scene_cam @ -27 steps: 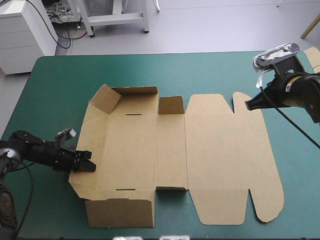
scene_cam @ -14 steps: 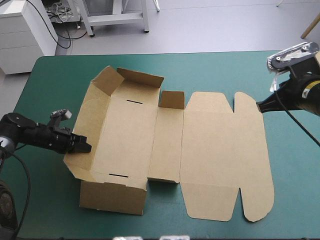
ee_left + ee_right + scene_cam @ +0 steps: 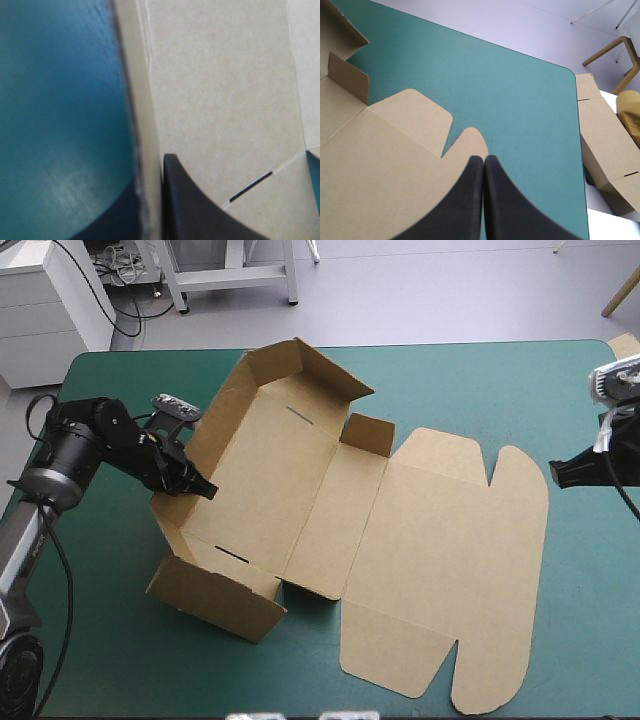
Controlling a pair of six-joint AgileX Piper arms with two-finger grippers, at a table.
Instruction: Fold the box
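The brown box [image 3: 300, 480] lies turned at an angle on the teal-green cover [image 3: 480, 390]. Its left part stands up as a tray, with far wall [image 3: 300, 365], left wall and near wall [image 3: 215, 600] raised. The lid [image 3: 450, 570] lies flat to the right. My left gripper [image 3: 203, 490] is shut on the left wall. In the left wrist view the wall's edge runs between the fingers [image 3: 195, 210], and the box floor [image 3: 225, 100] with a slot [image 3: 251, 186] lies ahead. My right gripper [image 3: 553, 475] is shut on nothing, just off the lid's right edge [image 3: 380, 165], fingers meeting [image 3: 483, 162].
More brown board [image 3: 605, 135] lies beyond the table's right edge, its corner showing in the high view [image 3: 625, 343]. A small flap [image 3: 368, 433] stands upright beside the tray's far wall. Bare cover stretches along the table's far side and right side.
The left gripper has swung toward the far side with the left wall, turning the whole box and raising its walls. The right gripper has drawn back to the right, off the lid.
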